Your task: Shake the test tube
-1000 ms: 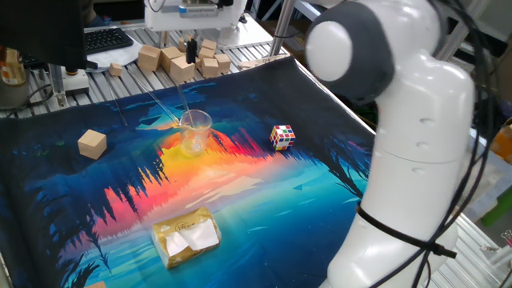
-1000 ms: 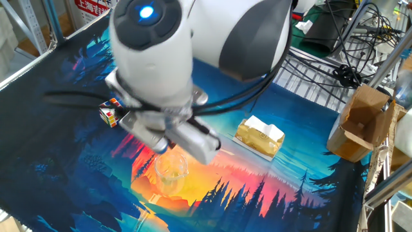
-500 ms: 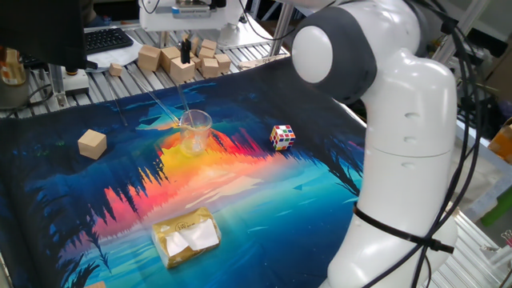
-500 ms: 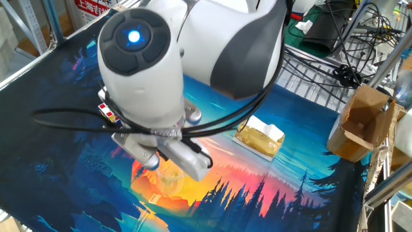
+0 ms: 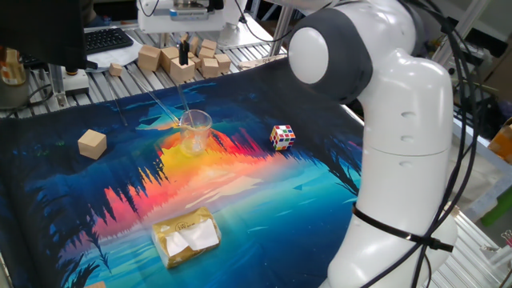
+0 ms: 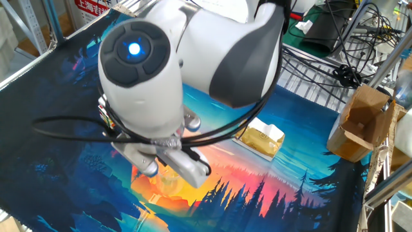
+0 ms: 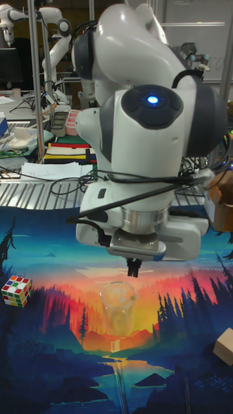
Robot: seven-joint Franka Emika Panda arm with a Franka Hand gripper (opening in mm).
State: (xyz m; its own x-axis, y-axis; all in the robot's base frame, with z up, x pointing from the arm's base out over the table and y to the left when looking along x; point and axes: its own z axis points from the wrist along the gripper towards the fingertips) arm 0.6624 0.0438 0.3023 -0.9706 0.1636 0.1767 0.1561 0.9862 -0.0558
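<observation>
The test tube (image 5: 162,106) is a thin clear tube leaning out of the clear beaker (image 5: 194,130) toward the back left; its glass is faint. In the tall fixed view the beaker (image 7: 118,307) stands on the mat's orange patch. A thin clear line, which I take for the tube (image 7: 120,383), runs down from it toward the camera. My gripper (image 7: 134,266) hangs well above the beaker's rim, fingers together, holding nothing. In one fixed view the gripper (image 5: 183,53) sits above and behind the beaker. In the other fixed view the arm hides the fingers and most of the beaker (image 6: 168,181).
A Rubik's cube (image 5: 282,137) lies right of the beaker, a wooden block (image 5: 92,143) to its left, and a yellow packet (image 5: 186,235) near the front. Several wooden blocks (image 5: 178,61) are piled behind the mat. A cardboard box (image 6: 360,122) stands on the mat's edge.
The arm has swung a little to the left, carrying the gripper slightly left above the beaker. Beaker and tube have not moved.
</observation>
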